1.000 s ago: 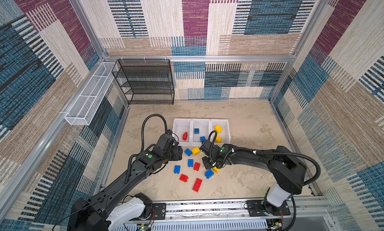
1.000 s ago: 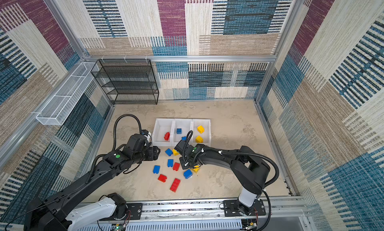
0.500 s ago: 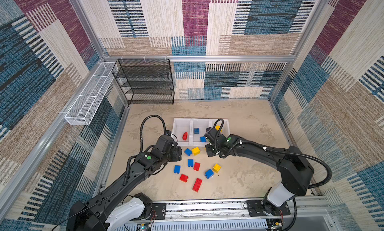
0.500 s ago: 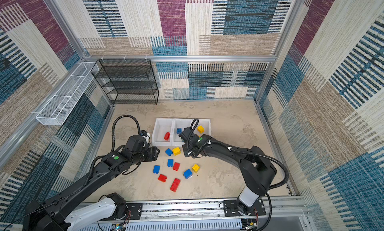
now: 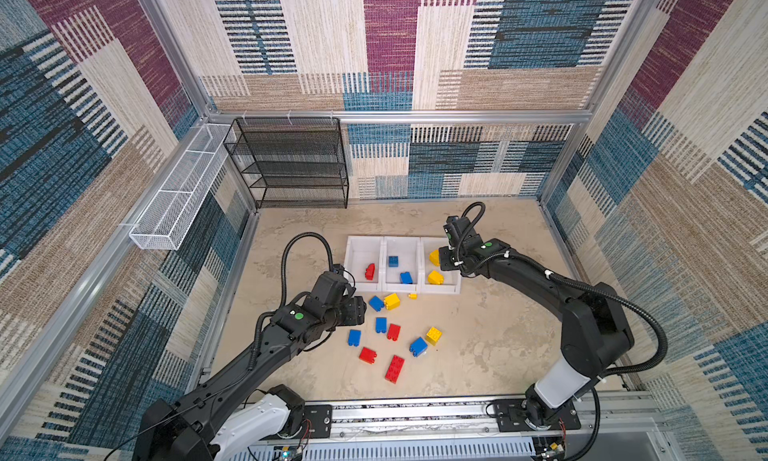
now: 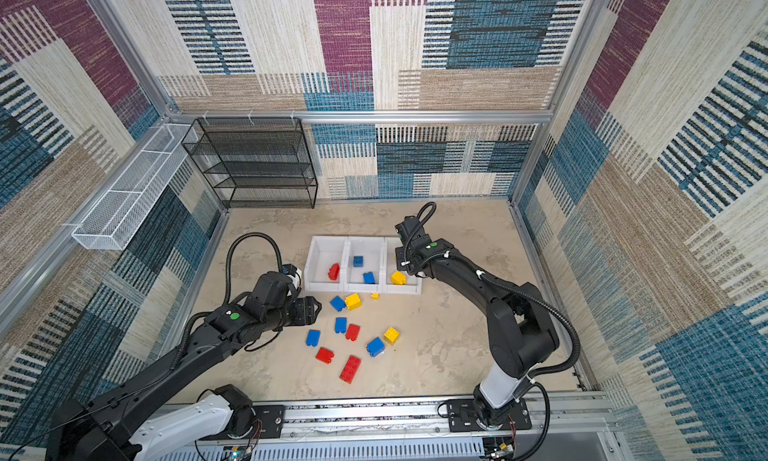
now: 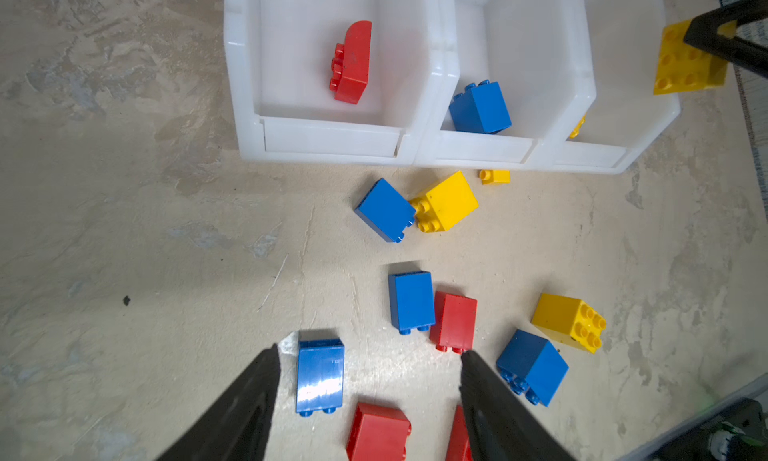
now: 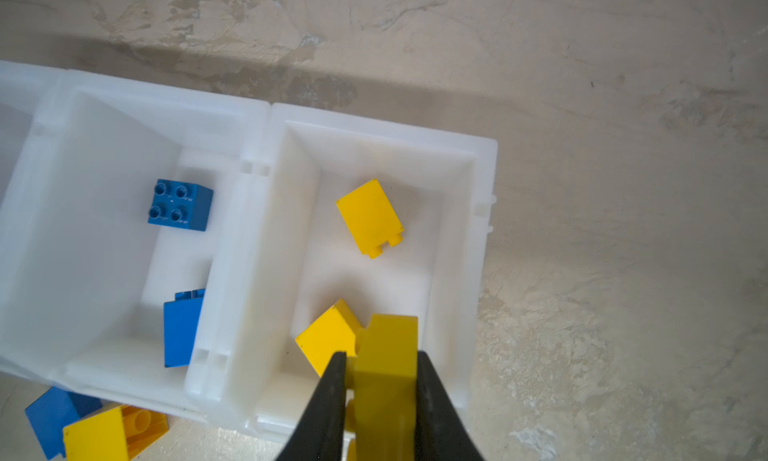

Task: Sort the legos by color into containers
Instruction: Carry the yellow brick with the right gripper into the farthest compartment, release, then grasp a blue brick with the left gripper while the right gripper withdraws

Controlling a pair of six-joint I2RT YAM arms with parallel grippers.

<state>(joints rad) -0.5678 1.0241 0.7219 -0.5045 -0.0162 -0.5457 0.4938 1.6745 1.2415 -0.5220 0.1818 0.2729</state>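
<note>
**A:** Where was the right gripper?

**B:** Over the right bin. Its jaws were pinched tight on a yellow brick, which it held above the opening. How high, I couldn't tell.

**A:** Was anything in that bin?

**B:** Two yellow ones lay on its floor. In the wrist view one showed just beside the held brick.

**A:** And the other bins?

**B:** The middle bin had two blue bricks. The left bin had one red brick. All three bins stood side by side, touching.

**A:** The left gripper?

**B:** Its jaws were parted wide and held nothing. It hung by the loose bricks in front of the bins. Its wrist view showed a blue brick lying on the table between the jaws.

**A:** What lay unsorted?

**B:** Four blue, three red and two big yellow. There was also a tiny yellow piece just beside the bins' front wall.
</note>
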